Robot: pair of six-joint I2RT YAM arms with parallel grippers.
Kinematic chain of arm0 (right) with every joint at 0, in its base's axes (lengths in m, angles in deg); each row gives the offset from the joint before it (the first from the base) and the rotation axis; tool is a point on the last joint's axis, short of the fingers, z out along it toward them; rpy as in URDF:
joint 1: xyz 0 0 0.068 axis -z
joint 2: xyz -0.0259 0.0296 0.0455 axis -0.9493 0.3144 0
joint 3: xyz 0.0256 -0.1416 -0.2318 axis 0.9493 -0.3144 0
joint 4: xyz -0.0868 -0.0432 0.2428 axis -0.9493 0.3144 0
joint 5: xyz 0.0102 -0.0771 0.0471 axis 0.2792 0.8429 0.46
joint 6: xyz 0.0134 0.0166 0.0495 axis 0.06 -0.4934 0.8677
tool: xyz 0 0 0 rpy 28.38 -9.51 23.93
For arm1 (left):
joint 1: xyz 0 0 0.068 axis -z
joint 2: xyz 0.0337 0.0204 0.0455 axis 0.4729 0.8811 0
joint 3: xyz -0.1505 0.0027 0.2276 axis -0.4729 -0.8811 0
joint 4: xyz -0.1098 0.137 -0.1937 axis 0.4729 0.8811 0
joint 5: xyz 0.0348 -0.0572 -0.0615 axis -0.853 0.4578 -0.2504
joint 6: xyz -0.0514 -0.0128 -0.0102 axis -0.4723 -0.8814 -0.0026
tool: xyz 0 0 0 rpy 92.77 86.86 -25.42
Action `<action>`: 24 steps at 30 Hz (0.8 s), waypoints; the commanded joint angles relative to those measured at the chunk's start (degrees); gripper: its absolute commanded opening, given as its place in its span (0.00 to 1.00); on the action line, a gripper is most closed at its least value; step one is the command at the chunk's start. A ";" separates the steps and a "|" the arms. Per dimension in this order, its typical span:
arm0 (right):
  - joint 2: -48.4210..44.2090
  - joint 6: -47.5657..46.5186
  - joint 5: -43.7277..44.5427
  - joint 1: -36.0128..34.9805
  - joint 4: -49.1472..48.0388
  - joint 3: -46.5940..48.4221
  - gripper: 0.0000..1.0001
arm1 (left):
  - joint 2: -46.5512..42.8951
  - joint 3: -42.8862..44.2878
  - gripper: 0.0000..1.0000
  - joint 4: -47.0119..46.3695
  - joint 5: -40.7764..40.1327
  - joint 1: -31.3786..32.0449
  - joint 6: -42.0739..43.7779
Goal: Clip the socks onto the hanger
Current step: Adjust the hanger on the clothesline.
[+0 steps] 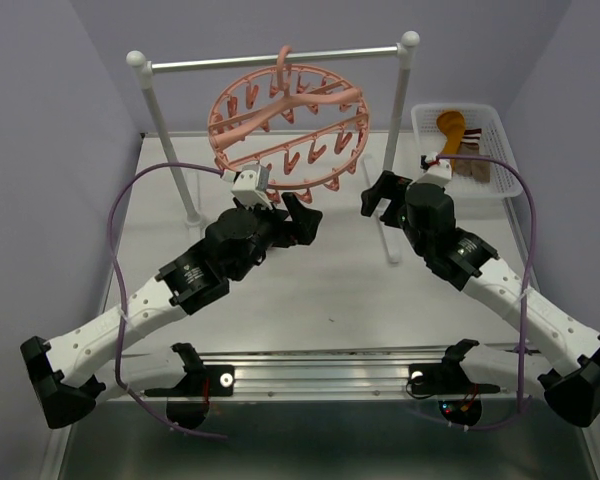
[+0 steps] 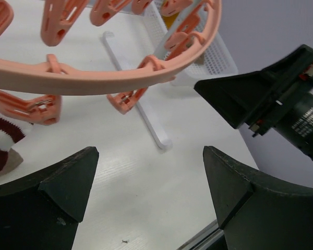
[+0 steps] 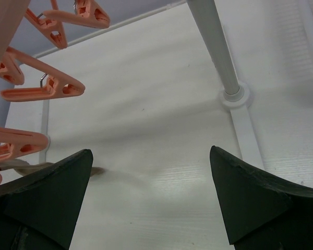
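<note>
Confirm that your left gripper (image 1: 298, 214) and right gripper (image 1: 373, 194) both stand jaws wide, holding nothing, beneath the hanger (image 1: 300, 103).

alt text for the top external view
The left gripper and right gripper, both open and empty, reach toward a round salmon-pink hanger hung on a rail stand. Socks lie in a white basket at back right.

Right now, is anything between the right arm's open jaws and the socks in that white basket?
Yes, it seems so: the stand's white post rises close beside them, on the straight line to the basket holding the socks. The arm would likely have to swing round it.
</note>
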 commanded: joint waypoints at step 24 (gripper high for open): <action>-2.56 -0.76 2.47 0.82 -0.22 0.08 1.00 | 7.01 5.79 0.79 -3.57 -24.81 2.21 -3.14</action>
